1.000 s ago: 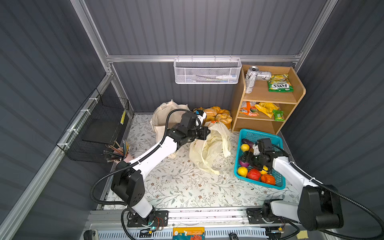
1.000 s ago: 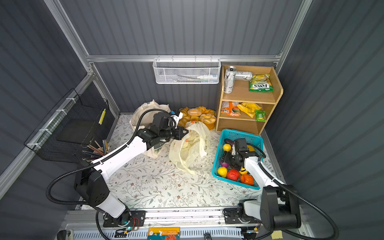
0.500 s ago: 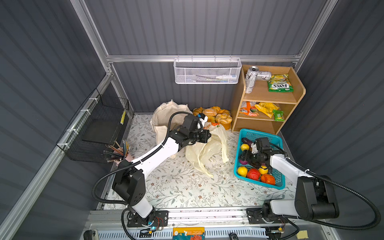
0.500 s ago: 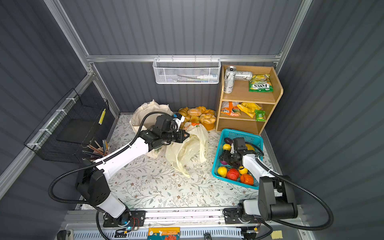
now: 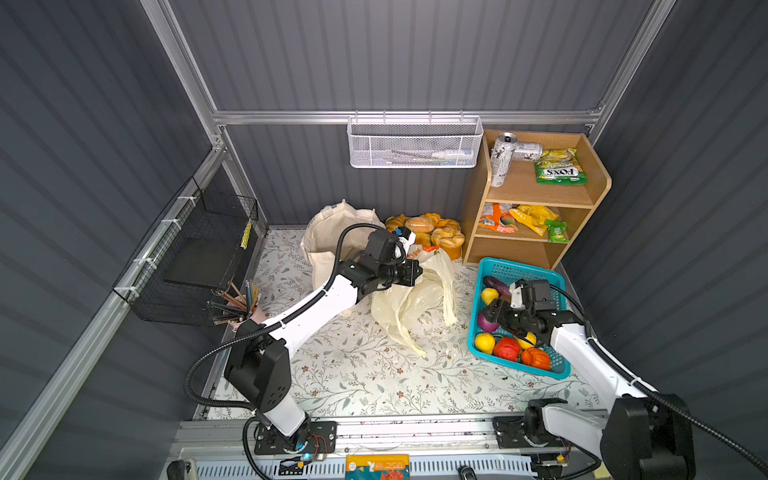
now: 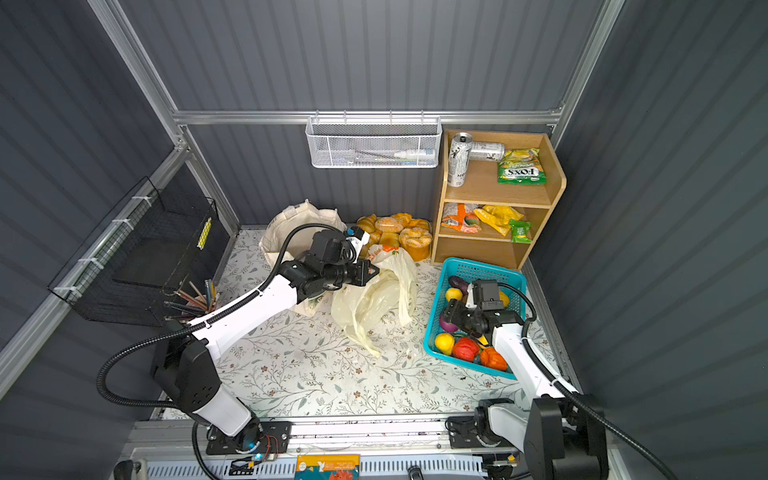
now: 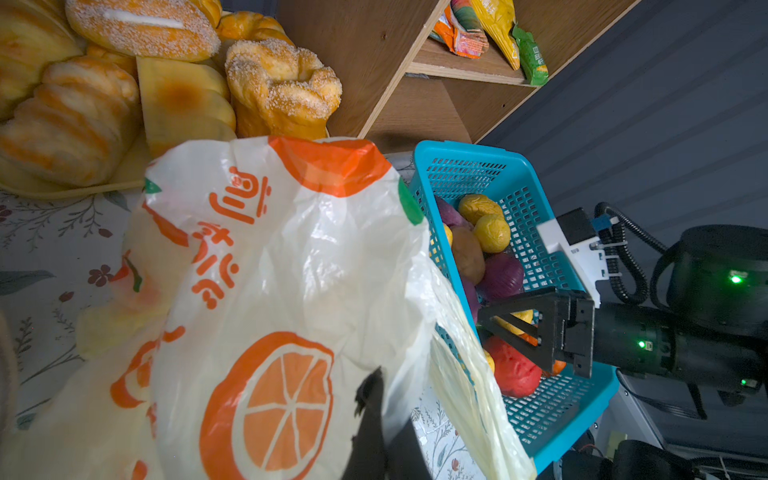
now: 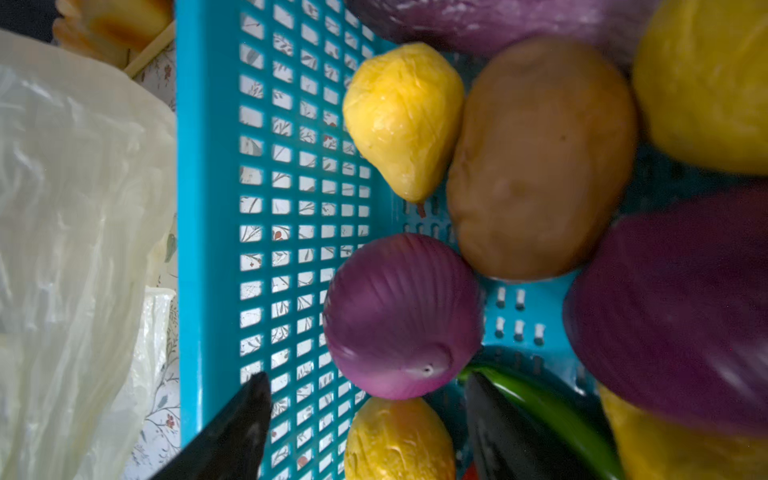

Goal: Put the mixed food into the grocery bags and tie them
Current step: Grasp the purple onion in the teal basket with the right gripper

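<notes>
Left gripper (image 5: 417, 272) clamped tight on plastic bag (image 5: 409, 305) rim, mid-table. Right gripper (image 8: 365, 392) jaws wide, holding nothing, over 1 purple onion (image 8: 399, 316) in turquoise basket (image 5: 517, 270) at table's right edge. Canvas tote (image 5: 332, 232) stands at back edge.
</notes>
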Tool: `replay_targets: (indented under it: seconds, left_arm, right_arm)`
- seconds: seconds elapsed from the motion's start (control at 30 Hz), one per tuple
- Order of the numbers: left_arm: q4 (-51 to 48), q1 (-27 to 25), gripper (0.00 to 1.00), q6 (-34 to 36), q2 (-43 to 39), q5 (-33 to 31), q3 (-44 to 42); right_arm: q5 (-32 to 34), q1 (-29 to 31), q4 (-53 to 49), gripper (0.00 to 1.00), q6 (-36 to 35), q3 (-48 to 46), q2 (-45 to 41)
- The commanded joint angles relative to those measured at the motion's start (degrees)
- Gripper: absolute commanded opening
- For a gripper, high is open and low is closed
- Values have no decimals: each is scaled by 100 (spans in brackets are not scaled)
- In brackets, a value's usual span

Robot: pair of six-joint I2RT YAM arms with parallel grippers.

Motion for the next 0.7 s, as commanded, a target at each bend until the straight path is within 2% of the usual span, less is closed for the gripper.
replay_targets:
  seconds: [0.0, 0.33, 0.53, 0.67]
  left_arm:
    - [-85, -52, 0, -75, 97, 34, 26]
    - [-92, -96, 0, -75, 145, -6, 70]
    - [-154, -105, 0, -41, 128, -38, 108]
    - [-200, -108, 0, -13, 136, -45, 135]
  right_arm:
    - [43, -52, -22, 78, 23, -21, 277]
    - [-198, -67, 584, 75, 78, 221, 1398]
    - [-265, -78, 726, 67, 87, 149, 1388]
    - [-233, -89, 594, 74, 40, 147, 1146]
